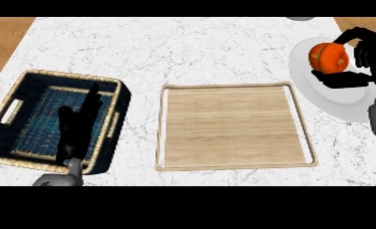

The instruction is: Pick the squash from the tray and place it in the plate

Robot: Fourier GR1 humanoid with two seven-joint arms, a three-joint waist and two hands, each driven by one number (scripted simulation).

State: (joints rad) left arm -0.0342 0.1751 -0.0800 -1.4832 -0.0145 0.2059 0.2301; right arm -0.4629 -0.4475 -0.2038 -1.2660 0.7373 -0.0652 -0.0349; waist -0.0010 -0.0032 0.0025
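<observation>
Squash (328,57): round and squat, no clear long axis; a dark stem spot is on its left side.
Position: over the white plate (323,98) at the counter's right edge; whether it touches the plate I cannot tell.
Right hand (351,58): black fingers curled round the squash, thumb beneath it.
Left hand (77,123): open, fingers straight, resting above the dark wicker basket (22,86) at the left.
Counter (183,49): white marble with grey veins, wooden floor showing at the far corners.
Tray (236,126): light wood, between basket and plate.
Look: bright orange, smooth, slightly ribbed.
</observation>
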